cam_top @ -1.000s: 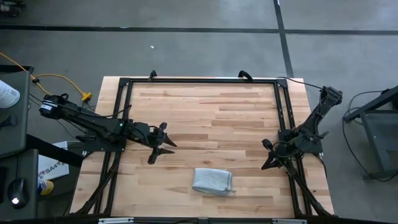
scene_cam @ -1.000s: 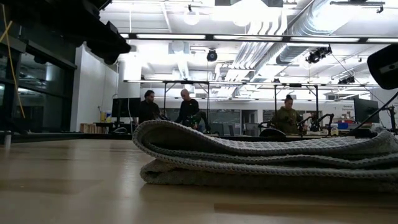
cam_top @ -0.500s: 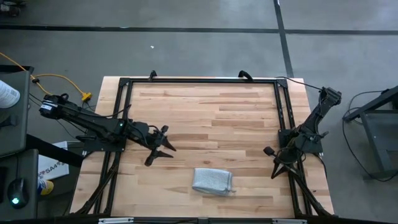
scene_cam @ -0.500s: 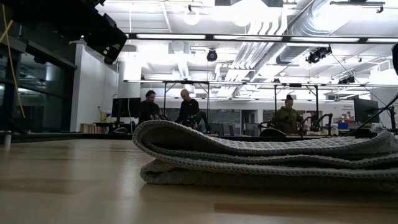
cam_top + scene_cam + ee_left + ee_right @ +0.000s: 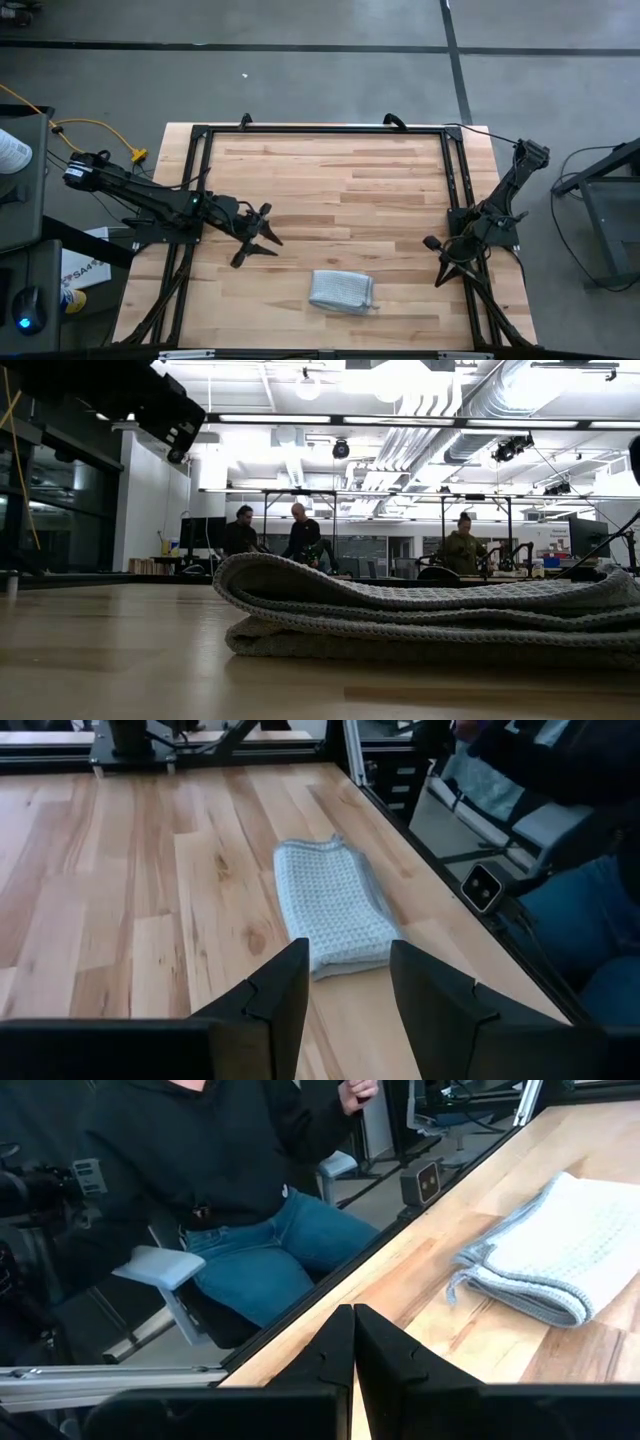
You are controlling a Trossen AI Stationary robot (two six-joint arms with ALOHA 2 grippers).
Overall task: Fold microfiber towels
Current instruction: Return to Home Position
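The folded towel (image 5: 341, 290) lies near the counter's (image 5: 330, 180) front edge, long axis left-to-right, roughly midway between both arms. The left end effector (image 5: 348, 955), open, points toward it. The right end effector (image 5: 353, 1315) is closed and empty.

The wooden table (image 5: 350, 190) bears one folded grey-blue towel (image 5: 341, 290), lying flat just ahead of the left gripper (image 5: 348, 950).

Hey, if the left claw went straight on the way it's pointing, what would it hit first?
Probably the folded towel, lying dead ahead of the left claw on the table; depth is unclear, so it might touch wood just before.
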